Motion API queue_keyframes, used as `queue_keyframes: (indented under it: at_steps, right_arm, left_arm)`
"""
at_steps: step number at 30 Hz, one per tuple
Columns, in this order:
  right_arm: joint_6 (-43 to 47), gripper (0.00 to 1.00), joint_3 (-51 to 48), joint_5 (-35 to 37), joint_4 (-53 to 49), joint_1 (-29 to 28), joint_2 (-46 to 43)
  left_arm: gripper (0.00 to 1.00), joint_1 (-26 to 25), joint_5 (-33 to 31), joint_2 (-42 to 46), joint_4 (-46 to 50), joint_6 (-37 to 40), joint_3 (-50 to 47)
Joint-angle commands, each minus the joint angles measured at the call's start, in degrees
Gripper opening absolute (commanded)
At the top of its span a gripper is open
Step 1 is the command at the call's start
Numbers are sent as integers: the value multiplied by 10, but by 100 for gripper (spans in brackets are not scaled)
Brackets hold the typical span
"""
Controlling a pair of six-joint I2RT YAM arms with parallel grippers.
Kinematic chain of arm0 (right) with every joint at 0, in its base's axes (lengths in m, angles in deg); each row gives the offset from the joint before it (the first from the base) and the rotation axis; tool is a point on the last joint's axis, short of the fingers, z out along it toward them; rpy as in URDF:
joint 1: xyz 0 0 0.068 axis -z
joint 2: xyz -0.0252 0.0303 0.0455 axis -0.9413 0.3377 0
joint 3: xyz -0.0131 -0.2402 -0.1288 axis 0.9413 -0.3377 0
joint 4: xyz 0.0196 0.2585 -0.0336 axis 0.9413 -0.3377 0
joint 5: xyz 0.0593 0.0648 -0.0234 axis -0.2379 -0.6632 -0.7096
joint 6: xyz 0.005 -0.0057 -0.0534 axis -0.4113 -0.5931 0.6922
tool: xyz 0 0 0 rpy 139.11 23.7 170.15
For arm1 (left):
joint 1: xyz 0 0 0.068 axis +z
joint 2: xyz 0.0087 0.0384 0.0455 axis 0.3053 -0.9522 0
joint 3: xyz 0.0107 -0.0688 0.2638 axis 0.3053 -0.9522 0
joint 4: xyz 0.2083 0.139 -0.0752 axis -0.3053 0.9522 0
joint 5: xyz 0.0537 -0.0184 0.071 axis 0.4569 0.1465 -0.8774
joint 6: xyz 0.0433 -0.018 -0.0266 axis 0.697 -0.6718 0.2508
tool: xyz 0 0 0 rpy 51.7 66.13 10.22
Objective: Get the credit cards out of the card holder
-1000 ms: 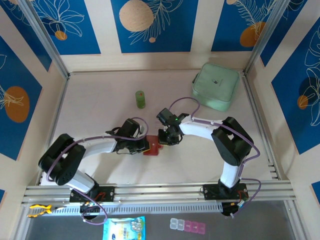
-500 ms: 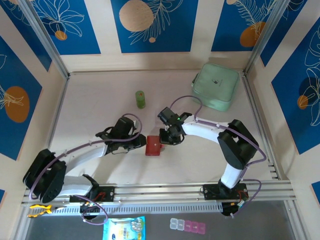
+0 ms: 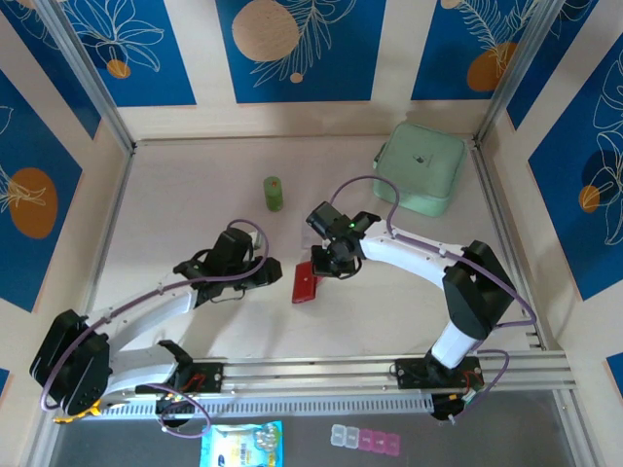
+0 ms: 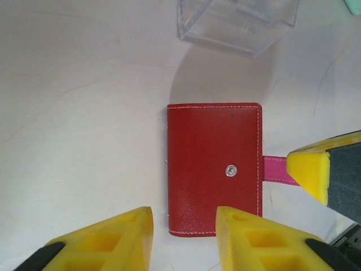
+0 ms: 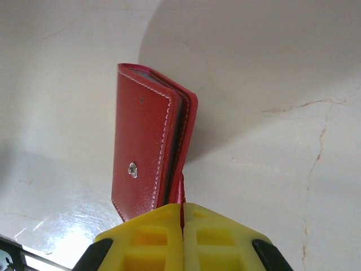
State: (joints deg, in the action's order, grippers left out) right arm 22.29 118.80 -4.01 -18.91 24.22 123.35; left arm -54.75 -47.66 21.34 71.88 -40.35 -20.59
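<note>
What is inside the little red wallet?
The small flat red folding wallet is folded nearly shut. Only a thin dark gap shows between its covers; whatever sits in there is hidden. The right gripper pinches its pink tab.

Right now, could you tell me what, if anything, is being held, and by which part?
The right gripper is shut on the card holder, pinching its closing tab; the left gripper stands open, holding nothing.

Pale tabletop (image 3: 165, 204) under both jaws; hairline cracks (image 5: 309, 104) just R of the right jaws, glare patch (image 5: 67, 217) to their L. Cream walls (image 3: 389, 58) beyond the jaws w/ blue panels (image 3: 331, 83), white leaf drawings, orange & tan discs. Alu posts (image 3: 92, 83) at far corners; alu rail (image 3: 311, 370) behind the jaws.
</note>
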Motion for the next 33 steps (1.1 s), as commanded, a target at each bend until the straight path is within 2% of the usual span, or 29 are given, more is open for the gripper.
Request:
queue_keyframes:
  at_steps: [1, 14, 18, 22, 33]
  right_arm:
    - [3, 2, 33, 19, -52, -13, -14]
    - [17, 2, 128, 45, -108, -51, 25]
    - [23, 2, 158, 56, -135, -61, 43]
    - [29, 2, 150, 78, -154, -63, 31]
    - [27, 3, 30, 101, -128, -19, -31]
  left_arm:
    - [39, 4, -2, 24, 15, 15, -7]
    - [46, 4, 5, 41, 4, 35, -19]
    - [48, 4, 13, 24, 9, 51, -11]
    - [47, 4, 39, -10, -27, 46, -11]
    - [28, -6, 110, -135, -99, 15, -3]
